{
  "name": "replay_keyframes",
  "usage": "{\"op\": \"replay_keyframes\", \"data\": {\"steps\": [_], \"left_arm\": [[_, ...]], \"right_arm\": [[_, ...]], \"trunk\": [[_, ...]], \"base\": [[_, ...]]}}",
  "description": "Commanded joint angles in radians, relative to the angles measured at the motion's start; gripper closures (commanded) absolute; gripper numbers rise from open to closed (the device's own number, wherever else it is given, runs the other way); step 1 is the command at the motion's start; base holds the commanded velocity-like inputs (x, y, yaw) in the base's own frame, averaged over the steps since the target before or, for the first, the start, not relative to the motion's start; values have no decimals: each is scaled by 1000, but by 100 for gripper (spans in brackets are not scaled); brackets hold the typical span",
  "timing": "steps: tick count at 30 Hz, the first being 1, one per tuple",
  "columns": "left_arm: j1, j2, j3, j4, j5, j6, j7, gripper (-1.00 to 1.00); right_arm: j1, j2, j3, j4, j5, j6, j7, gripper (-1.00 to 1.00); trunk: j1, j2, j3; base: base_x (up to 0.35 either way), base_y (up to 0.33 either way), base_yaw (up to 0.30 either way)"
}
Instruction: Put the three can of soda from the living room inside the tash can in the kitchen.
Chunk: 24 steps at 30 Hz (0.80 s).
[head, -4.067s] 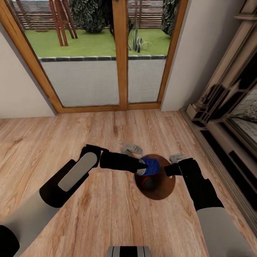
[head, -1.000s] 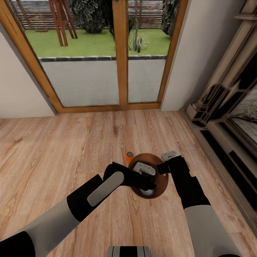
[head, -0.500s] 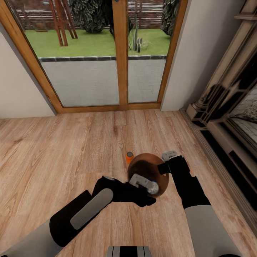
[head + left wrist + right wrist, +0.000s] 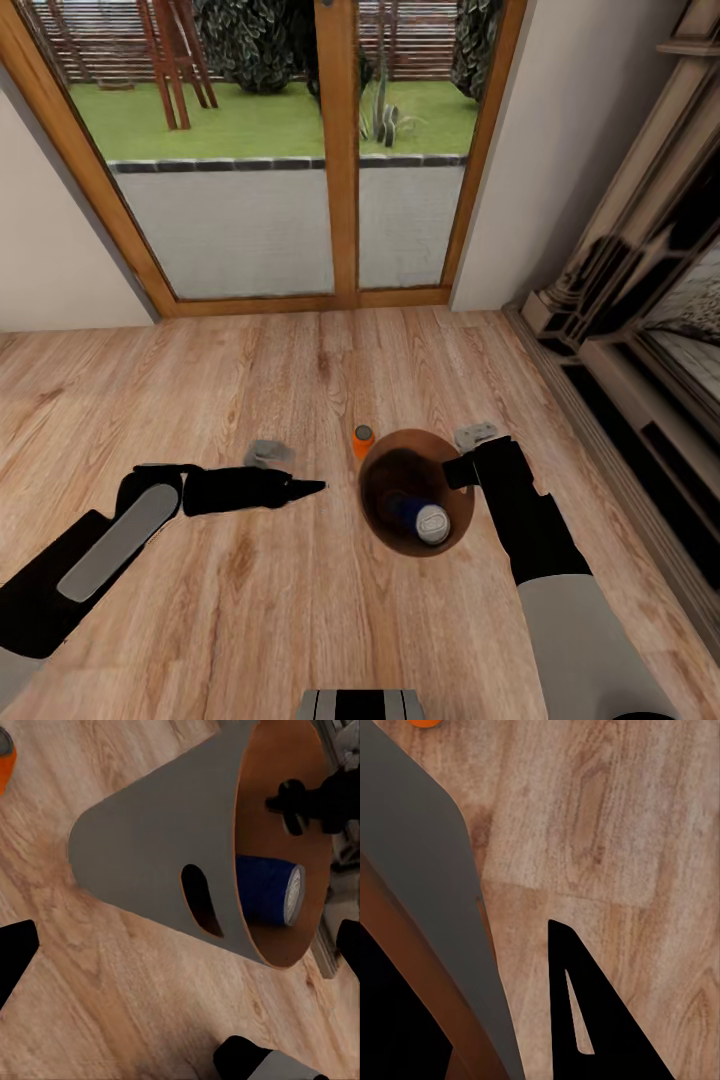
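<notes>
Trash can (image 4: 392,458) on the wood floor (image 4: 250,380), blue can (image 4: 420,517) lying inside. Orange can (image 4: 363,438) upright on floor just at its 10 o'clock. Right tool (image 4: 462,455) clamped on the rim at 2 o'clock. Left tool (image 4: 285,475) at 9 o'clock, apart, spread open, empty.

Blue can (image 4: 420,517): lower part hidden inside the bin (image 4: 385,520); only the grey top and some blue side show.
Orange can (image 4: 363,440): at the bin's 11 o'clock, base hidden behind the bin rim; cut off by the frame edge in the left wrist view (just a sliver).
Right gripper (image 4: 462,452): at the bin's 2 o'clock rim; whether it clamps the rim is unclear.
Third can: hidden or elsewhere, cannot tell.
</notes>
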State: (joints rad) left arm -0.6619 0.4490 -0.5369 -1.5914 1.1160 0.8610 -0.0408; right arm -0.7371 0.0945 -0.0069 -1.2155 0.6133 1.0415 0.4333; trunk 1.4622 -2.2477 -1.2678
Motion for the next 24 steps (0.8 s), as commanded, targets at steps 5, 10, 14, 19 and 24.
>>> {"op": "replay_keyframes", "data": {"steps": [5,10,14,19,24], "left_arm": [[16,12,108,2,-88,-3,-28,-100],[26,11,131,5,-203,-50,-28,-100],[101,6,134,29,-371,-151,-27,-100],[159,5,130,63,-437,-256,-28,-100],[220,5,124,196,-458,-512,-33,-100]], "right_arm": [[0,-1,-3,-1,-9,6,11,100],[2,-8,-25,-2,-13,6,14,100],[6,-40,-108,-22,-10,6,23,100],[10,-145,-162,-96,-15,6,72,100],[56,-261,-282,-155,-16,6,232,100]], "trunk": [[0,0,-1],[0,0,-1],[0,0,-1],[0,0,-1],[0,0,-1]], "base": [[0,0,0],[0,0,0],[0,0,0],[0,0,0],[0,0,0]]}}
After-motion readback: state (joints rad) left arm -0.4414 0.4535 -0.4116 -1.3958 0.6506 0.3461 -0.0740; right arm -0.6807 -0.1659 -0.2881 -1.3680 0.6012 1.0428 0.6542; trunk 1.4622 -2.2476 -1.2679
